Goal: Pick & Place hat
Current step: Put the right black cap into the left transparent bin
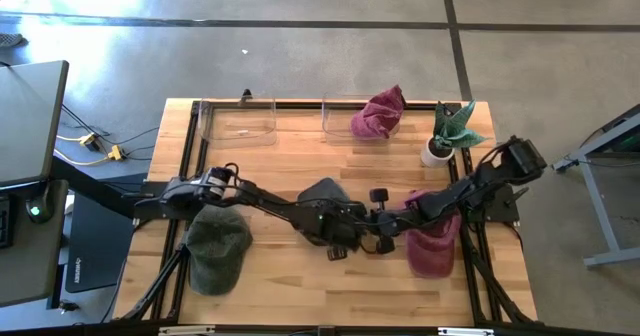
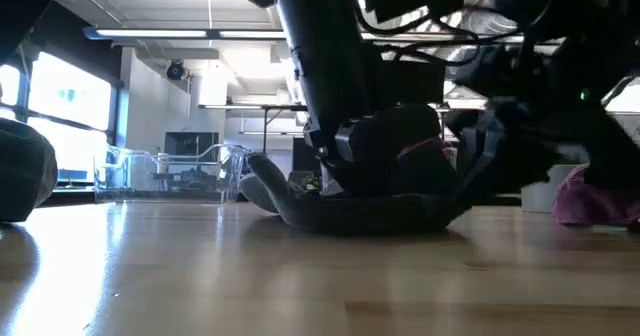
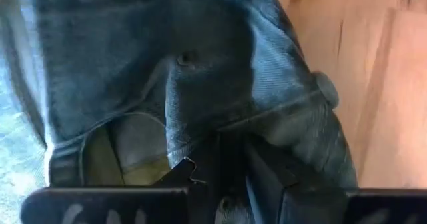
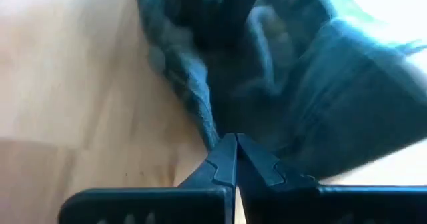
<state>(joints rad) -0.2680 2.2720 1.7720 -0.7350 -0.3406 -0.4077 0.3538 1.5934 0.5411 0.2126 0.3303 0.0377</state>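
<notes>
Left end effector (image 3: 220, 174): pressed together on a fold of the dark blue-grey hat (image 1: 325, 198), mid-desk. Right end effector (image 4: 235, 159): shut on nothing, just by the same hat's edge, on the opposite side, as the right wrist view shows. Hat flat on the desk (image 1: 300, 286) in the low view, crown slumped, brim spread against the wood; not yet lifted by the look of it. Judged stage: grasp made, lift and carry still to come.

Fabric: soft woven denim-like cloth, stitched seams, a small eyelet in the crown panel, a paler lining showing inside the fold in the left wrist view. Limp, creasing readily under the pinch.

Farther out: an olive green cap (image 1: 217, 246) near the desk's left front, under the left arm; a maroon cap (image 1: 433, 251) at the right front, under the right arm; another maroon hat (image 1: 380, 113) sitting in a clear plastic bin (image 1: 340, 126) at the back edge, beside a second clear bin (image 1: 237, 123) with nothing visible in it. Small potted plant (image 1: 448, 131) at the back right corner. Desk top: pale planked wood, smooth, dark metal frame.
</notes>
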